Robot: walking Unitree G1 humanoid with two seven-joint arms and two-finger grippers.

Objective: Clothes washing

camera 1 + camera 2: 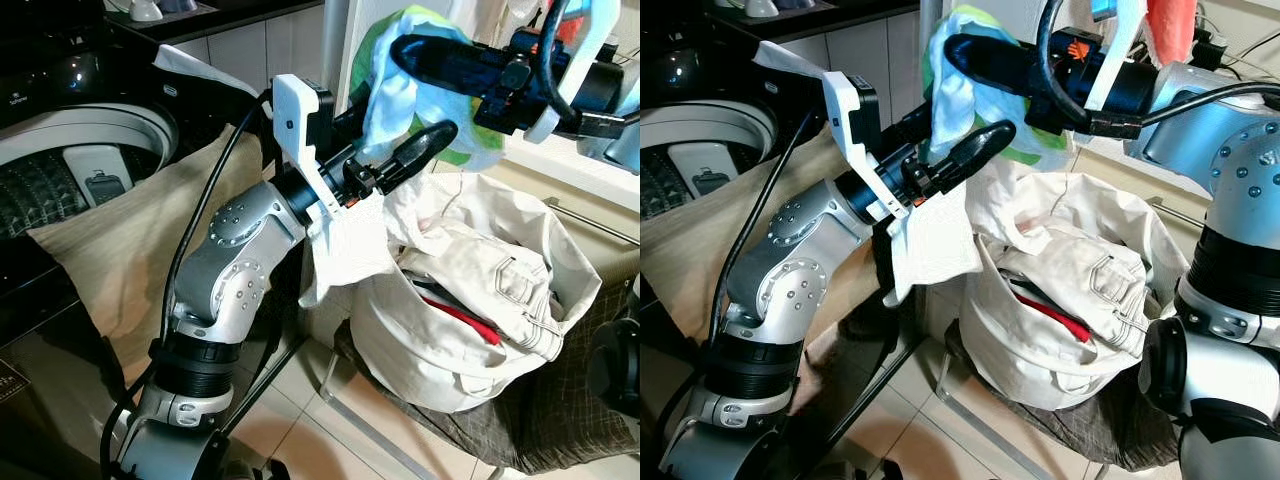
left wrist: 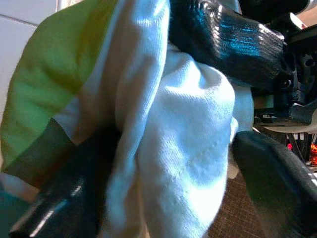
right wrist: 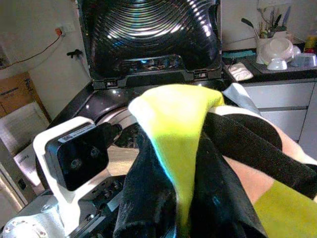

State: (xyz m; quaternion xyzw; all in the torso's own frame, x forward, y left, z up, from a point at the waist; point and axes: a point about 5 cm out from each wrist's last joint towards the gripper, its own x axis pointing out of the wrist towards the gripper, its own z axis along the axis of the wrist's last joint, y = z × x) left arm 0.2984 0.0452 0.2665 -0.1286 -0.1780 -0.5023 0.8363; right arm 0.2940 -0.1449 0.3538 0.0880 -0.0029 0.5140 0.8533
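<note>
The right gripper [image 1: 985, 85], fingers closed on the green-and-white garment [image 1: 405, 85] at upper centre, risked tugging it loose short of the washer [image 1: 80, 150].

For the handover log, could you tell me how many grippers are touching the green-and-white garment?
2: the left gripper at the garment from below, the right gripper holding it from above, over the laundry bag.

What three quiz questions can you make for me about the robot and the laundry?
1. True or false: both grippers hold the green and white cloth.
2. What red thing lies in the laundry bag? A) garment B) ball
3. Which way is the washing machine from the bag, by the robot's sides?

Key:
1. False: only the right gripper holds it.
2. A, the garment.
3. Left.
</note>
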